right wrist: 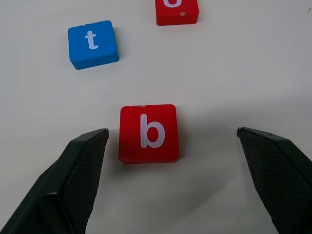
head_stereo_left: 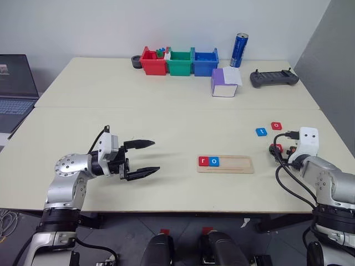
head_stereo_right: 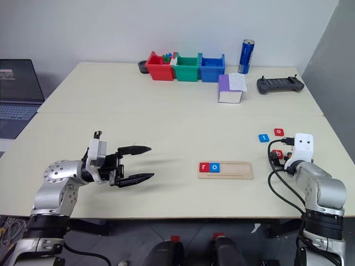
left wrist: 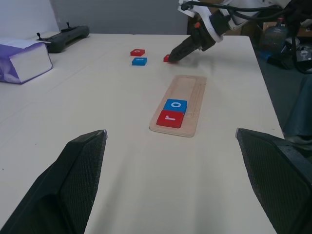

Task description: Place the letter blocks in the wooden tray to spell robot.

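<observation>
The right claw (right wrist: pixel 170 170) hangs low over the pale worktop (head_stereo_left: pixel 166 122), its two black fingers (right wrist: pixel 73 180) spread wide on either side of a red block marked "b" (right wrist: pixel 148 132), which lies flat between them, untouched. Just beyond it sit a blue block marked "t" (right wrist: pixel 92 44) and another red block (right wrist: pixel 176 10), the pair side by side and apart from each other. Toward the middle of the worktop lies the wooden tray (head_stereo_left: pixel 225 164), with a red "r" block (head_stereo_left: pixel 203 161) and a blue "o" block (head_stereo_left: pixel 214 161) seated edge to edge at its left end and the other slots bare. Farther left, the left claw (head_stereo_left: pixel 141 157) hovers level above the surface, jaws parted, holding nothing, pointing toward the tray.
</observation>
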